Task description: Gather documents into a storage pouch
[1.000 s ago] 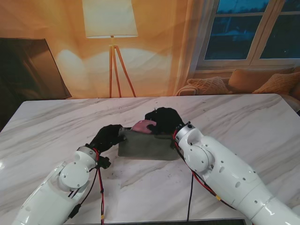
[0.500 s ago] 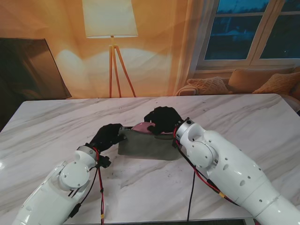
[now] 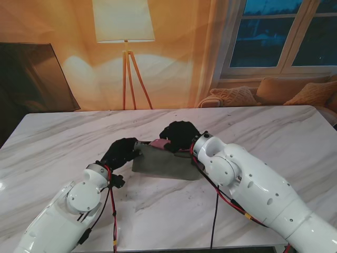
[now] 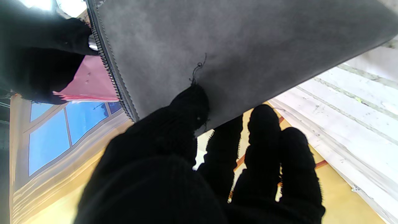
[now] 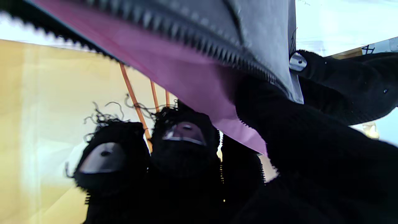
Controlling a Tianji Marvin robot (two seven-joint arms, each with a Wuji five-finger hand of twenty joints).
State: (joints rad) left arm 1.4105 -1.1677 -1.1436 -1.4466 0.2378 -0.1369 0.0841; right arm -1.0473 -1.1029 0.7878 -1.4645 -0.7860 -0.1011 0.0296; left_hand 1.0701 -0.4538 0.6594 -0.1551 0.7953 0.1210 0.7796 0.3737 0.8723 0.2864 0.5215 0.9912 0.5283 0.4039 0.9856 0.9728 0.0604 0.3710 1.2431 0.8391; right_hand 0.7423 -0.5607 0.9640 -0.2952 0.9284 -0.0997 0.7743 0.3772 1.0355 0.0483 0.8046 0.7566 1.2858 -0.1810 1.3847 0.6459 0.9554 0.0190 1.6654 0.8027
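A grey felt pouch (image 3: 164,162) with a zipper is held up above the marble table (image 3: 274,137) in the stand view. My left hand (image 3: 120,153), in a black glove, pinches the pouch's left end, thumb on its face (image 4: 189,105). My right hand (image 3: 180,135) is closed on a pink document (image 3: 158,143) at the pouch's open mouth. The right wrist view shows the pink sheet (image 5: 186,77) lying between the zipper teeth, part inside the pouch (image 5: 261,34). In the left wrist view the pink document (image 4: 90,81) sticks out past the zipper (image 4: 112,71).
A floor lamp (image 3: 125,31) stands beyond the table's far edge, and a sofa with cushions (image 3: 274,92) sits under the window. Red and black cables (image 3: 113,211) hang from both arms over the table's near part.
My right hand has shifted a little to the left along the pouch mouth, and less of the pink document shows above the pouch. The left hand has stayed put.
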